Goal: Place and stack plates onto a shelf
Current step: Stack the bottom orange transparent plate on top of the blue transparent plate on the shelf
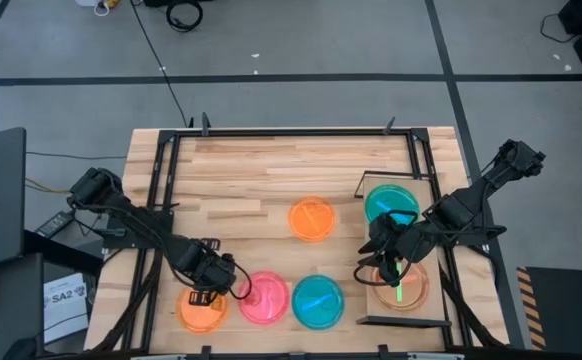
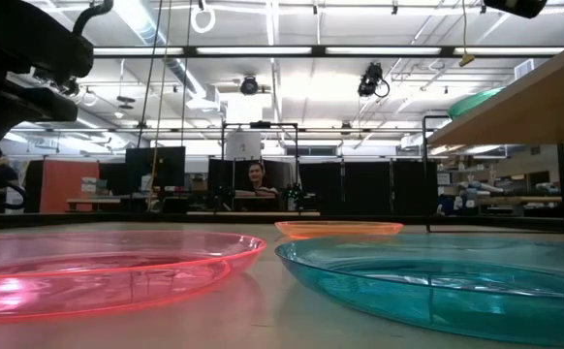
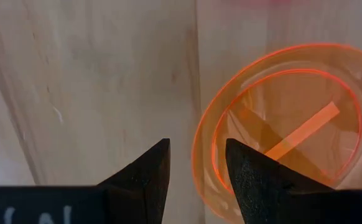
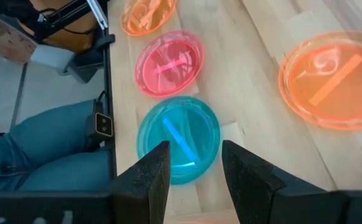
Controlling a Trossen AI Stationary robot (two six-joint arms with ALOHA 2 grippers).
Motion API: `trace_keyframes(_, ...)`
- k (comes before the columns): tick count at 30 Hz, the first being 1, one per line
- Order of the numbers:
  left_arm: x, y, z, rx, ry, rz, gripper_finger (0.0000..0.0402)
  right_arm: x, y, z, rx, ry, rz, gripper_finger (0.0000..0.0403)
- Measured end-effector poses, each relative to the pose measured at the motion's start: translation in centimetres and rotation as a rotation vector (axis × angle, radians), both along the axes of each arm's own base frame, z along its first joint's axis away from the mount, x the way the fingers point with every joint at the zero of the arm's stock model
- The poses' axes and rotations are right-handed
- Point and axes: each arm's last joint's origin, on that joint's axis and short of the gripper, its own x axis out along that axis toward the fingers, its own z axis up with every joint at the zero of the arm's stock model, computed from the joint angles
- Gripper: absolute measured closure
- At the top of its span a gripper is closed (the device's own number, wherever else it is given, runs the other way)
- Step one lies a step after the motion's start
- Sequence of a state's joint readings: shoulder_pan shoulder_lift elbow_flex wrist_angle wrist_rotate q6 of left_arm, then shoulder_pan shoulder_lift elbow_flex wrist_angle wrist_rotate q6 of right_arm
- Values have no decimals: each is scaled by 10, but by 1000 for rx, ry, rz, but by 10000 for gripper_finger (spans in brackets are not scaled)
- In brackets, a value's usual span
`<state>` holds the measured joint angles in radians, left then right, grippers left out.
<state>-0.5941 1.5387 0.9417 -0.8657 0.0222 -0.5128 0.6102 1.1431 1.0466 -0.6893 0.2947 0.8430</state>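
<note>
While both arms reached over the tabletop [image 1: 271, 160] in the high view, the left gripper [image 1: 233, 283] sat at lower left between an orange plate [image 1: 202, 310] and a pink plate [image 1: 264, 298], its fingers [image 3: 147, 177] parted and holding nothing. The wrist view showed the orange plate's rim just beside one finger. A teal-blue plate [image 1: 318, 300] lay right of the pink one at lower centre; another orange plate [image 1: 312, 219] lay mid-frame. At right, the shelf [image 1: 371, 296] carried a teal-green plate [image 1: 386, 200] at its upper end and an orange plate [image 1: 411, 290] at its lower end. The right gripper [image 1: 391, 262] hovered at the shelf's left edge, fingers [image 4: 150, 180] apart, empty. A person [image 2: 256, 177] sat in the room behind, centre of the low view.
</note>
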Motion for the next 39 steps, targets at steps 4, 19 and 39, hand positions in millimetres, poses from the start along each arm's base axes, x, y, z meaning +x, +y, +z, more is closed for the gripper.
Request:
trace_keyframes(4,3,-2,-4,-2,-3,0,239,0,0,1,-6,-9,13,251)
trace_keyframes(19,11,-9,-43,16,157,-35,240,0,1,1,-2,-6,17,251)
trace_keyframes(39,11,-8,-46,22,174,-27,334,0,1,1,-3,-6,17,251)
